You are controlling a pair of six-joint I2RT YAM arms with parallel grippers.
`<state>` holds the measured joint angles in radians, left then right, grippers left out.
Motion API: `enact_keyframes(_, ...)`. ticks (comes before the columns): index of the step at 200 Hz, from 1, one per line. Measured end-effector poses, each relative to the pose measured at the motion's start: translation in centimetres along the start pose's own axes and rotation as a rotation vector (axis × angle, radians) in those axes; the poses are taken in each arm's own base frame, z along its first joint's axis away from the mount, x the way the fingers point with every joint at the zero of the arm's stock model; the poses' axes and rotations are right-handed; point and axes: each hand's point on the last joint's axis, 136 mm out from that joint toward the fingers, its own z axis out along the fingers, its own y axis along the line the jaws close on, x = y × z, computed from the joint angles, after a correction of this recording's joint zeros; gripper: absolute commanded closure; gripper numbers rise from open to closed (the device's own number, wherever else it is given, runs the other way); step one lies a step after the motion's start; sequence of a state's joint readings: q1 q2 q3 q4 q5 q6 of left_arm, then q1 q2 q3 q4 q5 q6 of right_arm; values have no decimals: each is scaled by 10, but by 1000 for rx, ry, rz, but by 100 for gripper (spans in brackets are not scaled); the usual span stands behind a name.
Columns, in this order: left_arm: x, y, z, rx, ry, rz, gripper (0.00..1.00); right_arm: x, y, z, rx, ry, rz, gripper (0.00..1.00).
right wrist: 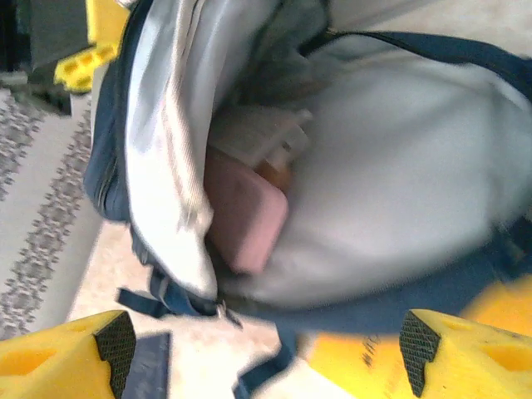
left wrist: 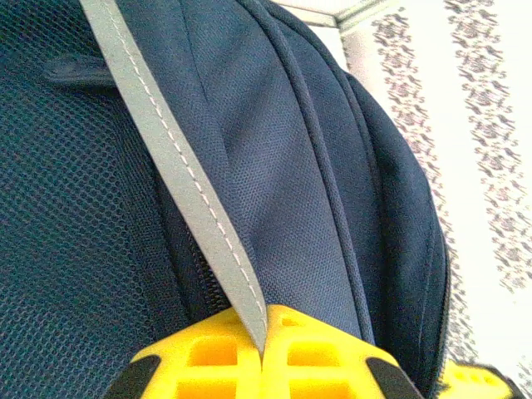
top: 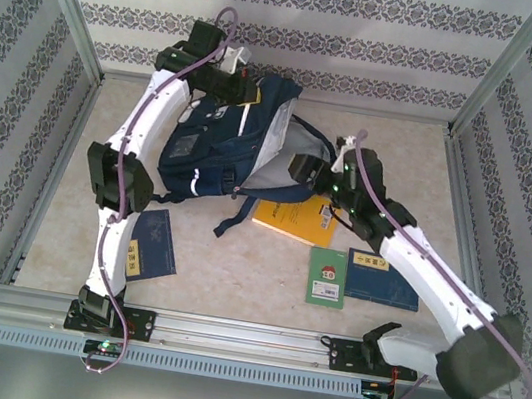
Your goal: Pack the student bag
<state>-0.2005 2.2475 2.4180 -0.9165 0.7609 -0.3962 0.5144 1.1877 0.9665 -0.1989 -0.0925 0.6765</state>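
White shells on left arm point(top: 158, 112) and right arm point(top: 435, 282), black joint housings point(top: 108, 175) behind each tool, mauve-grey cable point(top: 125, 192) looped along the links, left tool point(left wrist: 264, 353) with bright yellow moulded fingers point(left wrist: 208, 362), right tool point(right wrist: 266, 349) yellow too, black cross-hatched pads point(right wrist: 116, 339), small green light point(top: 106, 347) at base.

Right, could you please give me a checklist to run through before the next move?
1. Left gripper shut on the student bag's grey strap: ok.
2. Bag mouth open: ok.
3. Right gripper open, empty: ok.
4. All books packed: not ok; yellow book, green booklet, left blue book and right blue book lie on the table.
5. Room inside beside the pink item: cannot tell.
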Motion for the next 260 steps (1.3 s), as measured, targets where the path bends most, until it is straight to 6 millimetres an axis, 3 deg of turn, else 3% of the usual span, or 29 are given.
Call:
enact_keyframes(12, -2, 13, 11, -24, -2, -13, 97, 15, -15, -9, 47, 32, 1, 16)
enact_keyframes(37, -1, 31, 25, -50, 2, -42, 80, 55, -50, -25, 151, 129, 7, 15)
enact_keyframes(61, 4, 35, 34, -48, 8, -54, 60, 92, -83, -34, 269, 238, 21, 16)
enact_keyframes(81, 18, 38, 37, -63, 21, -72, 50, 117, -109, -43, 374, 315, 49, 14)
enact_keyframes(104, 48, 31, 25, -81, 27, -96, 46, 145, -131, -51, 445, 390, 97, 12)
enact_keyframes(135, 88, 0, -19, -71, -43, -85, 44, 182, -152, -64, 499, 488, 195, 10)
enact_keyframes(155, 117, -26, -42, -36, -92, -51, 43, 195, -156, -71, 519, 517, 242, 7)
enact_keyframes(177, 159, -42, -44, 2, -81, -23, 42, 202, -163, -76, 547, 533, 290, 5)
enact_keyframes(217, 237, -19, -22, -31, 50, -71, 37, 216, -173, -76, 589, 580, 338, 4)
enact_keyframes(238, 260, -7, -21, -40, 67, -95, 35, 228, -176, -74, 595, 628, 363, 5)
enact_keyframes(260, 271, -5, -25, -31, 62, -102, 35, 241, -173, -72, 579, 665, 355, 6)
